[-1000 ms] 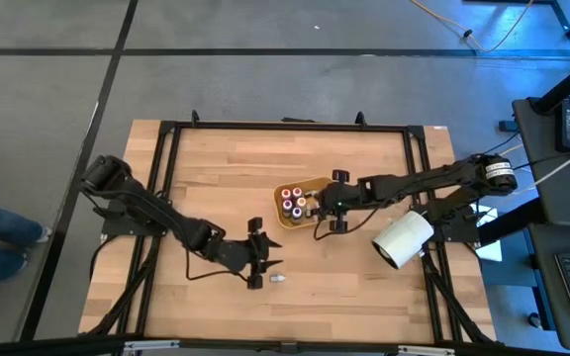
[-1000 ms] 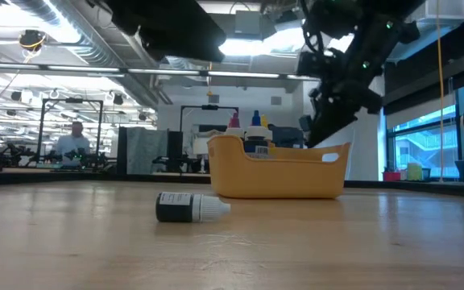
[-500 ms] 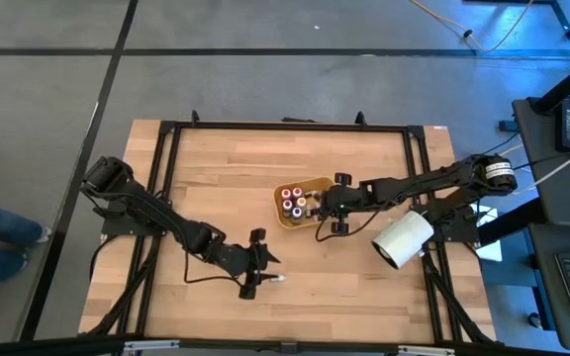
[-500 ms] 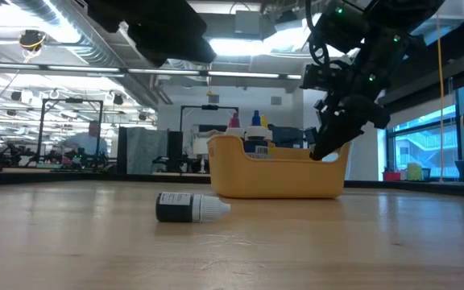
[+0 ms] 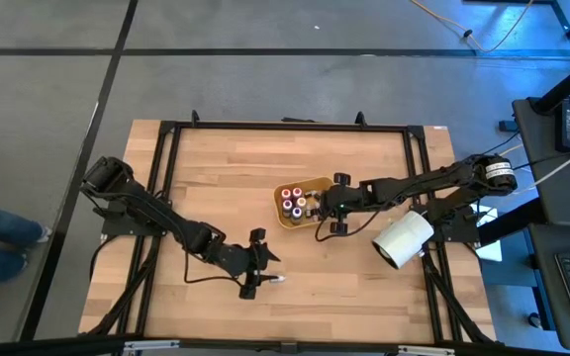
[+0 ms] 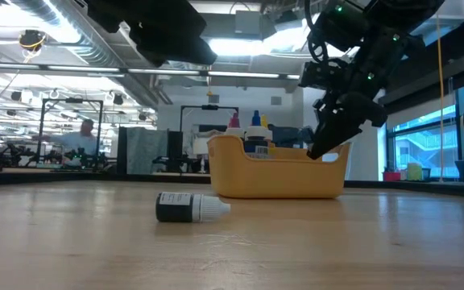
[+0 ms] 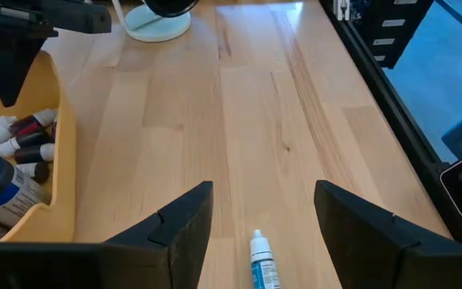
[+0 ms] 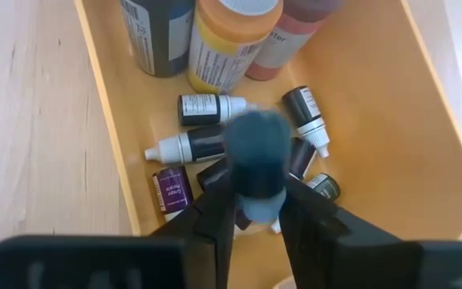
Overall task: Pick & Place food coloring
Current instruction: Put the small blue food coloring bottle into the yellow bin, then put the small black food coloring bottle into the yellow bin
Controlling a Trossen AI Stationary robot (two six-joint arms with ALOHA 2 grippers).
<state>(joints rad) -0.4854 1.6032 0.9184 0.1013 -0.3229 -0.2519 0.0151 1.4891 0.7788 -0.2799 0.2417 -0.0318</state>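
Observation:
One small food coloring bottle [image 6: 190,208], dark with a white cap, lies on its side on the bare wood, toward the near edge [image 5: 277,279]. My left gripper [image 7: 263,191] is open and hovers over it, a finger on either side, touching nothing. Several more small bottles [image 8: 203,144] lie in the orange tray [image 5: 317,185] beside five larger bottles [image 8: 231,36]. My right gripper [image 8: 257,178] is over the tray's right end [image 6: 329,143], shut on another small bottle. My right gripper pinches a small bottle [image 8: 255,148] between its two fingers [image 8: 215,213], coming from above and slanting down into the tray. The bottle is lifted clear of the tray floor and stands out past the fingertips. Which part the pads are on is hidden by the fingers.
A big white cylinder [image 5: 402,238] lies on the table's right side, close to my right arm. Black frame rails [image 5: 285,127] border the table. Bare wood stretches across the far and left parts. A person [image 6: 83,137] shows in the room behind.
My left gripper has shifted slightly toward the near edge and turned above the lying bottle, which has stayed put. My right gripper has come down toward the tray's right end.

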